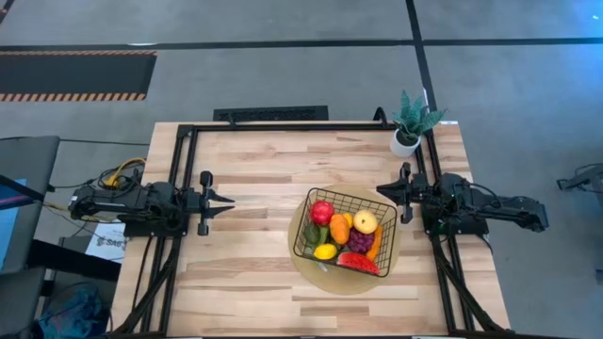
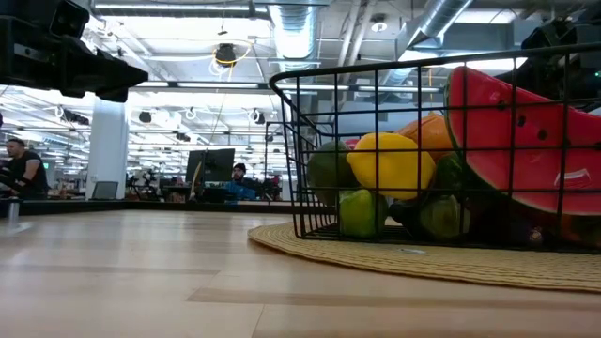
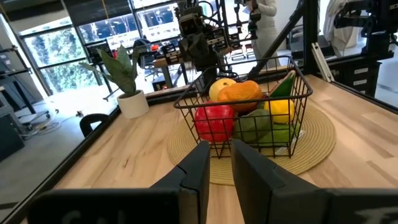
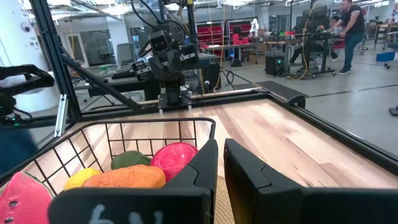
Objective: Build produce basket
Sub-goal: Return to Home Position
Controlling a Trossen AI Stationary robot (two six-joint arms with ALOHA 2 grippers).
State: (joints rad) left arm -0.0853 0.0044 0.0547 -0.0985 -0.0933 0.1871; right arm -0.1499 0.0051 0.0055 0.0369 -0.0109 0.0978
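Observation:
The black wire basket stands on a round tan mat right of the table's middle. The produce lies inside it: a red apple, a yellow pear, an orange piece, purple grapes, a lemon and a watermelon slice. My left gripper hovers level at the table's left, pointing at the basket, slightly open and holding nothing. My right gripper hovers level just beyond the basket's far right corner, also slightly open with nothing in it.
A small potted plant stands at the far right corner. A black frame rail runs round the table. Bare wood lies left of and in front of the basket. People show in the room beyond the table.

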